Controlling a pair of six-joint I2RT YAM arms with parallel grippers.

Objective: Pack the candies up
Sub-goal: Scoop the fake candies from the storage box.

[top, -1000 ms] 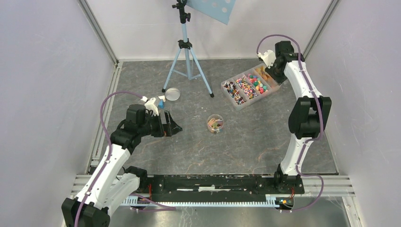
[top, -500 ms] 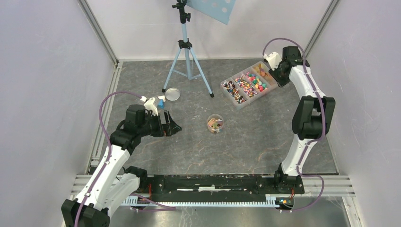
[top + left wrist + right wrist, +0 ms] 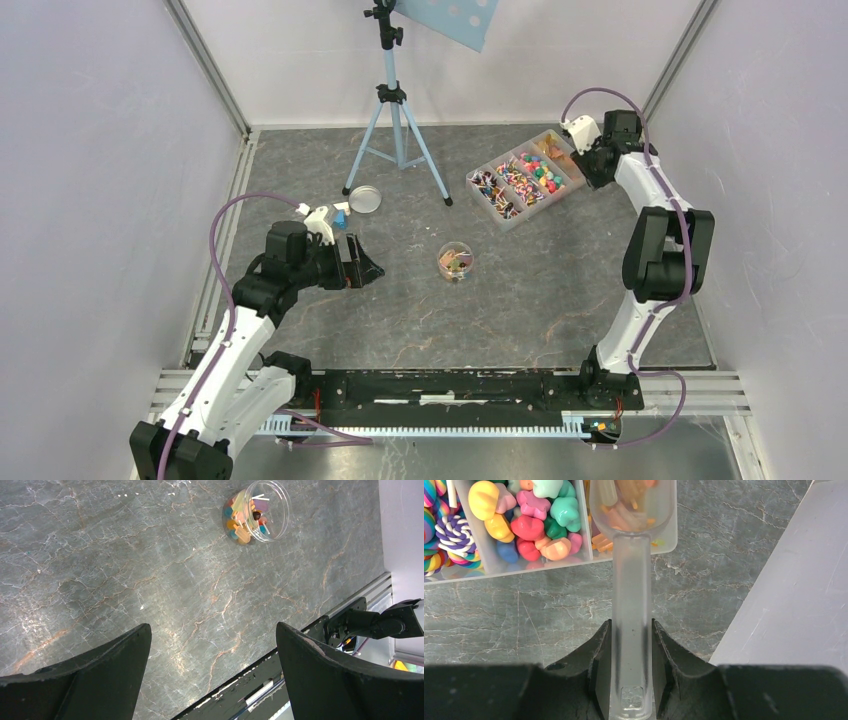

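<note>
Grey table [image 3: 400, 320]; right arm [image 3: 655, 200] stretched far, fingers [image 3: 599, 672] gripping empty scoop [image 3: 631, 605].

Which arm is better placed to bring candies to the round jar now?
Right. The right fingers are shut on the scoop, which is being lowered to the candies in the tray. The left fingers are open, empty, away from the tray.

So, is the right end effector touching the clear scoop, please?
Touching. The right wrist view shows the right end effector clamping the clear scoop by its handle.
</note>
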